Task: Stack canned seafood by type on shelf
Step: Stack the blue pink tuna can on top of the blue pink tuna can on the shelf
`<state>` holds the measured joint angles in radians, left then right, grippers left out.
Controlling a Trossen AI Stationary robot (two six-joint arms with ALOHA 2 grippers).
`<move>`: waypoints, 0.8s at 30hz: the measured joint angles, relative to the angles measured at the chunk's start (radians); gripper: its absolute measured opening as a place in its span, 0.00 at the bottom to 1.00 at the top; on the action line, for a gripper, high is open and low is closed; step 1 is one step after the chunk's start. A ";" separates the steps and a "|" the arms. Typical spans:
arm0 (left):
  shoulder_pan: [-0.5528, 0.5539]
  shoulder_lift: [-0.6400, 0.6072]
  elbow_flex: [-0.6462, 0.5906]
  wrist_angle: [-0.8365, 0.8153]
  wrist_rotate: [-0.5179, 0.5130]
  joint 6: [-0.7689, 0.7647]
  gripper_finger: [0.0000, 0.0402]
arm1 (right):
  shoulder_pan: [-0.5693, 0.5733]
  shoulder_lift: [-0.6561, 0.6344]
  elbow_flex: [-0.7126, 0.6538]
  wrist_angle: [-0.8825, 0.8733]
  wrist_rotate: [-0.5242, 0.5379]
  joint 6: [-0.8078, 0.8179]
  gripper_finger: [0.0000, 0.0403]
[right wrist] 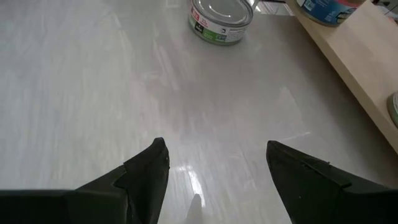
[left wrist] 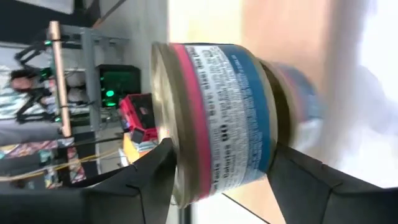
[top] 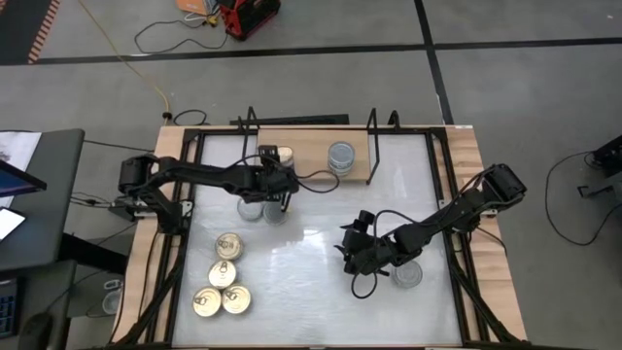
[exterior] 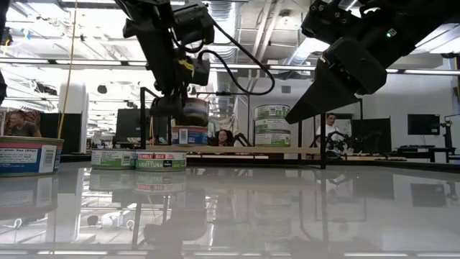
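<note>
white tabletop (top: pixel 311 292) under both arms, with the shelf (top: pixel 311 160) along its far edge. a blue-and-pink tin (left wrist: pixel 217 118) sits between the fingers of the left gripper (top: pixel 277 180) at the shelf's left end, above another tin; whether the jaws clamp it, i cannot tell. this looks like the placing step. next: release squarely, then withdraw. the right gripper (top: pixel 355 243) hovers open mid-table; gold-lidded tins (top: pixel 222 287) wait front-left.

1. The left arm reaches in from the left edge toward the far middle, its left gripper (top: pixel 279 167) raised, fingers (left wrist: pixel 149 180) set either side of a tin, apparently touching it.
2. The right arm bends in from the right edge, its right gripper (top: pixel 348 245) low over the middle, fingers (right wrist: pixel 146 171) spread and empty.
</note>
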<state>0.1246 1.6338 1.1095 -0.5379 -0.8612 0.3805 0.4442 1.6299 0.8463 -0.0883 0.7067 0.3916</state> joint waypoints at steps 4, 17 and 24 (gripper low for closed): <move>-0.004 0.001 -0.001 -0.027 0.008 -0.011 0.64 | 0.000 0.000 0.000 0.000 0.000 0.000 0.73; -0.009 0.000 0.033 -0.133 -0.001 -0.050 0.71 | 0.000 0.000 0.000 0.012 0.000 0.000 0.73; -0.010 0.000 0.065 -0.194 0.046 -0.060 0.71 | 0.000 0.000 0.000 0.016 0.000 -0.008 0.73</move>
<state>0.1150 1.6342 1.1742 -0.7317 -0.8150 0.3206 0.4446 1.6295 0.8463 -0.0723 0.7067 0.3840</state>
